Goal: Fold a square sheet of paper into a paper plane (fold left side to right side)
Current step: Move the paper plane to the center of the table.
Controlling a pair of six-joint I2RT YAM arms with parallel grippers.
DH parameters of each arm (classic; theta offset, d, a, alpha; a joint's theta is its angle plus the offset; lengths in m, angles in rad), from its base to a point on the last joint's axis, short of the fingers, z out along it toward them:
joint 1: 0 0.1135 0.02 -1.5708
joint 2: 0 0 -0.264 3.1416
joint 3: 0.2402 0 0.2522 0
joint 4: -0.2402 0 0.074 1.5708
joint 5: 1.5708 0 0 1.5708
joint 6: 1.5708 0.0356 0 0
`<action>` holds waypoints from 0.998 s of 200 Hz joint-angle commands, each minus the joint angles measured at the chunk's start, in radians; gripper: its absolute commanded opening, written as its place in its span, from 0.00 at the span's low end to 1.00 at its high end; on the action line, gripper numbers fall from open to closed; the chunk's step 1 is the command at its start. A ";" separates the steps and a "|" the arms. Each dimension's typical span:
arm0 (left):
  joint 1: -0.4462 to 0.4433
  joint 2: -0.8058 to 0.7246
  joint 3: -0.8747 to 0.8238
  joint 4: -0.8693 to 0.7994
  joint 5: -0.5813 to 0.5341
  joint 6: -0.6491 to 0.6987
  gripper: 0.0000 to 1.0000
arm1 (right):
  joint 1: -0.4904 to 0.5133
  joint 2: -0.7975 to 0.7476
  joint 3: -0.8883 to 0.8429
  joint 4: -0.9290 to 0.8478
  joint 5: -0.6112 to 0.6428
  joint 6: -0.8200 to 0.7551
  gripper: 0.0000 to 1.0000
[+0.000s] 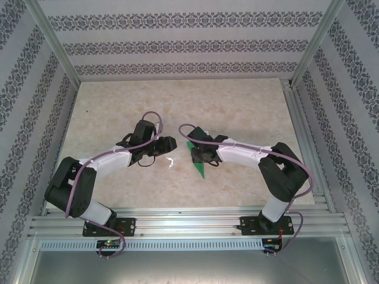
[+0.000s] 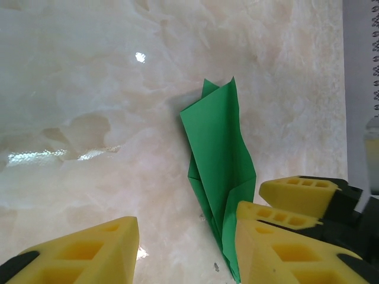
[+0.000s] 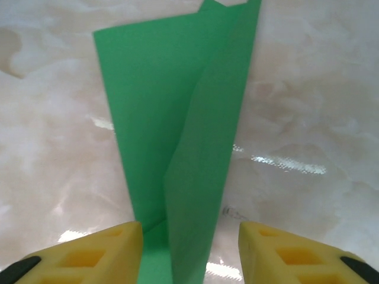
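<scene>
Tools: right tool [image 3: 189,228] open, fingers astride narrow end of plane [image 3: 177,118], not pinching; left tool [image 2: 186,222] open left of its wide end. Plane: green dart on worktop [image 3: 308,89], layers slightly sprung. Advice: press flat first, then stroke along crease.

The paper plane [image 3: 177,148] is bright green, plain, unprinted, on a cream, marbled worktop [image 1: 237,106]. The right gripper [image 3: 189,242] has yellow fingers [image 3: 100,254] — the walls [image 1: 177,47] show grey ornamental bands on white.
</scene>
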 commanded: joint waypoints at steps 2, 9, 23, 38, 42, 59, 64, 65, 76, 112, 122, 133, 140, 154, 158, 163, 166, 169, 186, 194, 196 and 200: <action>0.011 -0.029 0.001 -0.014 -0.015 0.008 0.47 | -0.027 0.009 0.006 -0.045 0.030 0.002 0.37; 0.009 -0.029 0.002 -0.018 -0.017 0.010 0.47 | -0.038 0.000 -0.007 -0.036 0.015 -0.003 0.34; 0.011 -0.026 0.008 -0.021 -0.016 0.014 0.48 | -0.063 -0.031 -0.049 -0.004 -0.028 -0.011 0.25; 0.010 -0.014 0.018 -0.015 -0.003 0.011 0.48 | -0.098 -0.064 -0.091 0.034 -0.083 -0.021 0.19; 0.010 -0.012 0.020 -0.010 0.003 0.010 0.48 | -0.109 -0.073 -0.106 0.044 -0.099 -0.024 0.19; 0.009 0.015 0.037 0.012 0.035 0.003 0.49 | -0.160 -0.101 -0.153 0.085 -0.172 -0.037 0.18; 0.008 0.025 0.042 0.018 0.042 0.002 0.50 | -0.176 -0.107 -0.166 0.090 -0.186 -0.040 0.19; 0.008 0.028 0.043 0.020 0.044 0.001 0.50 | -0.179 -0.107 -0.168 0.091 -0.189 -0.041 0.19; 0.005 0.049 0.060 0.028 0.061 0.000 0.51 | -0.206 -0.118 -0.186 0.094 -0.205 -0.050 0.21; -0.029 0.124 0.132 0.029 0.075 0.000 0.52 | -0.248 -0.190 -0.161 0.001 -0.216 -0.073 0.30; -0.035 0.133 0.140 0.038 0.070 -0.006 0.52 | -0.250 -0.229 -0.140 -0.052 -0.204 -0.066 0.34; -0.035 0.133 0.140 0.051 0.061 -0.014 0.52 | -0.250 -0.280 -0.125 -0.099 -0.196 -0.045 0.37; -0.035 0.129 0.136 0.052 0.050 -0.014 0.52 | -0.250 -0.310 -0.116 -0.131 -0.196 -0.031 0.38; -0.034 0.116 0.134 0.040 0.025 -0.006 0.54 | -0.237 -0.353 -0.108 -0.173 -0.208 0.014 0.39; -0.034 0.111 0.131 0.036 0.020 -0.001 0.54 | -0.226 -0.363 -0.108 -0.185 -0.204 0.029 0.39; -0.034 0.105 0.129 0.029 0.011 0.005 0.55 | -0.209 -0.371 -0.105 -0.196 -0.192 0.049 0.39; -0.034 0.103 0.127 0.024 0.006 0.007 0.55 | -0.196 -0.375 -0.104 -0.201 -0.182 0.060 0.40; -0.034 0.099 0.125 0.021 -0.001 0.010 0.56 | -0.181 -0.376 -0.102 -0.209 -0.171 0.071 0.41; -0.033 0.080 0.108 0.009 -0.034 0.018 0.58 | -0.085 -0.362 -0.075 -0.232 -0.101 0.113 0.43; -0.033 0.072 0.099 0.001 -0.055 0.020 0.58 | -0.046 -0.336 -0.056 -0.241 -0.083 0.128 0.43; -0.034 0.069 0.097 -0.002 -0.060 0.021 0.59 | -0.038 -0.328 -0.052 -0.243 -0.081 0.130 0.43; -0.033 0.064 0.090 -0.005 -0.069 0.020 0.59 | -0.022 -0.312 -0.040 -0.245 -0.076 0.132 0.43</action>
